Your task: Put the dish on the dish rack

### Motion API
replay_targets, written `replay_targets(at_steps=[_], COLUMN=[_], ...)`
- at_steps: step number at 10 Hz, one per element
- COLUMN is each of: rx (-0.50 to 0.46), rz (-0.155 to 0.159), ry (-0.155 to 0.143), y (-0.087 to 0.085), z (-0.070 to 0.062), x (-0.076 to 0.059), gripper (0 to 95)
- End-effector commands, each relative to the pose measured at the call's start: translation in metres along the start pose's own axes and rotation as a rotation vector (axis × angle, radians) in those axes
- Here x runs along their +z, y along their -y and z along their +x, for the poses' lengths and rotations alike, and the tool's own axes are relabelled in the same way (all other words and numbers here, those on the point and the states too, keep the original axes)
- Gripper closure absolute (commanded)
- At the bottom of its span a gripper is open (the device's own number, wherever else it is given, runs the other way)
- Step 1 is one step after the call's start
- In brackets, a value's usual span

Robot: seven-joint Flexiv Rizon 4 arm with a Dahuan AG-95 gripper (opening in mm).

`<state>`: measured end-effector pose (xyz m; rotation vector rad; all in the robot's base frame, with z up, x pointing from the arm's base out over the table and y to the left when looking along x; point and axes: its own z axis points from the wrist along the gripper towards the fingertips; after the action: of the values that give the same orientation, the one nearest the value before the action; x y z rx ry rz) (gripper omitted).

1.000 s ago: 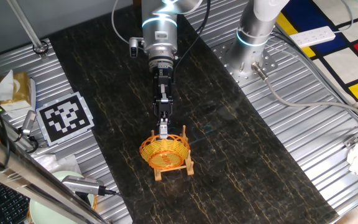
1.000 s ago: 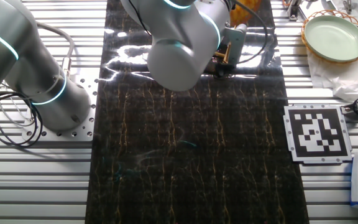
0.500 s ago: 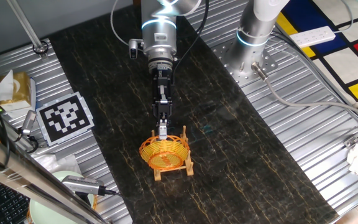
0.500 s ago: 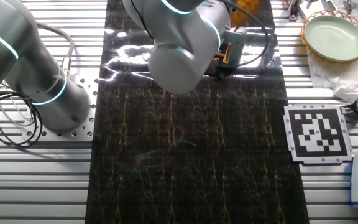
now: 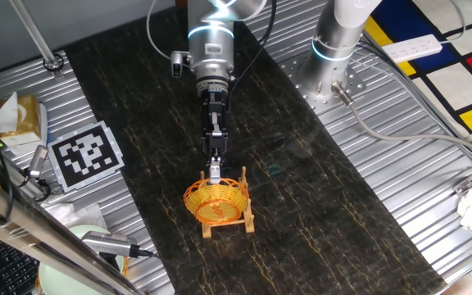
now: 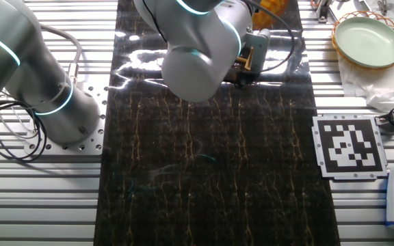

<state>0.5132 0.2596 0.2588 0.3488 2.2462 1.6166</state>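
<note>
While reaching down from the far edge of the table (image 5: 318, 221), arm stretched long and near-vertical, tool (image 5: 215, 174) pointed nearly level at the far rim of the dish (image 5: 216, 201); fingers close together at that rim, though whether pinching it or merely touching cannot be told; in the other fixed view, tool hidden behind the bulky wrist, only a sliver of orange showing above it.

Dish seated on the dish rack (image 5: 249, 220), tilted slightly, wooden pegs rising at its right side and rack feet showing below.

Against half a second ago, almost nothing changed: wrist a trifle lower, dish and rack in the same place.

From left to right in the one fixed view: tissue box (image 5: 19, 115); printed marker tag (image 5: 86, 154); dark marbled mat over ribbed metal; arm base (image 5: 334, 49); coloured floor tiles and a white power strip (image 5: 412, 49) beyond; pale green plate (image 6: 369, 39) visible in the other view.
</note>
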Motion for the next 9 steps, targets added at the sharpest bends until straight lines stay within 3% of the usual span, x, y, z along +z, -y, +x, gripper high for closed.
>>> replay_targets(at_steps=[1,6,9], rx=[-0.001,0.004,0.003], rz=[-0.015,-0.052,-0.049], ry=[0.034,0.042,0.040], y=[-0.001,0.006,0.007], z=[0.002,0.012,0.015], x=[0.002,0.000,0.001], gripper=[95.0,95.0,95.0])
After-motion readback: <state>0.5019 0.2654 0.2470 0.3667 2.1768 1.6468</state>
